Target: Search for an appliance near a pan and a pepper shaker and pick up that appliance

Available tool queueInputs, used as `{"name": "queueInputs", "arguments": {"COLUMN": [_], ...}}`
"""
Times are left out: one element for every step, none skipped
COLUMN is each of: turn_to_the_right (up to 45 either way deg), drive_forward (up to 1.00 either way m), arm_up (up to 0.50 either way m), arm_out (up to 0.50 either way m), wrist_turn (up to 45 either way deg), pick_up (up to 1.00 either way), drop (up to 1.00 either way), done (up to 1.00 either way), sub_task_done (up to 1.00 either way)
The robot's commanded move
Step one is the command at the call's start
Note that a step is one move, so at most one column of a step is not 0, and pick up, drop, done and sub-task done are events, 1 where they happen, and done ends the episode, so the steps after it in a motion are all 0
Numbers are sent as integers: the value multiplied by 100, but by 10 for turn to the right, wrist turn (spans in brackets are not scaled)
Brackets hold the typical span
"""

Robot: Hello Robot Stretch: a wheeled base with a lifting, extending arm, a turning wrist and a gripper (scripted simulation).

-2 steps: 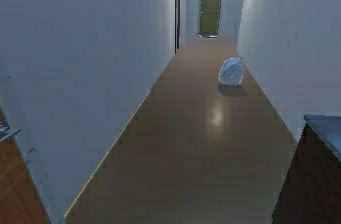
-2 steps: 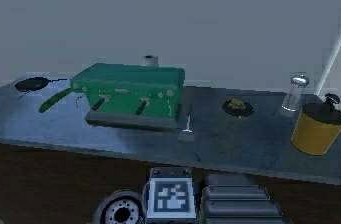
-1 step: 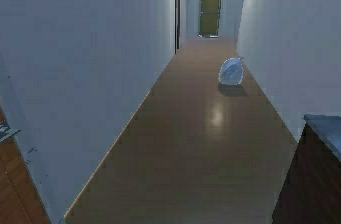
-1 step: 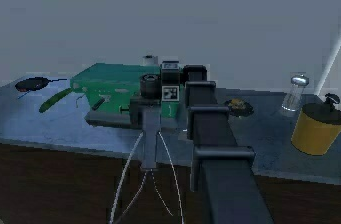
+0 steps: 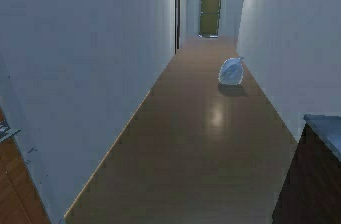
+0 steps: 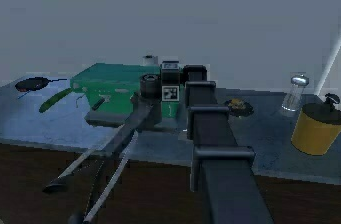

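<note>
Worktop (image 6: 18, 118): the long grey-blue top that runs behind my claw and off to both sides; everything the task names stands on it, so I judge the search to be done.
Arm (image 6: 223, 170): reaches out over the worktop's near edge; its far end sits right in front of the appliance, so the approach looks largely made too.
Green appliance (image 6: 108, 80): a boxy green thing directly behind the claw's body, resting on the worktop; with a pan on one side and a shaker on the other, I take it for the one I want; it has not been lifted.
Yellow pot (image 6: 318, 130): well off on the arm's far side from my claw, near the shaker; not part of the job.
Pan (image 6: 30, 84): dark and shallow, beyond my fingers and just past the appliance's far end.
Claw (image 6: 64, 202): two thin fingers slant down toward the worktop's front edge; whether they stand apart or together I cannot tell, nor whether they hold anything; grasp and lift are what I judge to be left.
Pepper shaker (image 6: 295, 95): clear with a pale cap, across the arm from my claw.
</note>
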Motion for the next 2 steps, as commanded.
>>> {"name": "queueInputs", "arguments": {"turn_to_the_right": [0, 0], "drive_forward": [0, 0], "arm_up": [0, 0], "arm_out": [0, 0], "wrist_turn": [450, 450], "pick_up": [0, 0], "drop": [0, 0], "done": [0, 0], "sub_task_done": [0, 0]}}
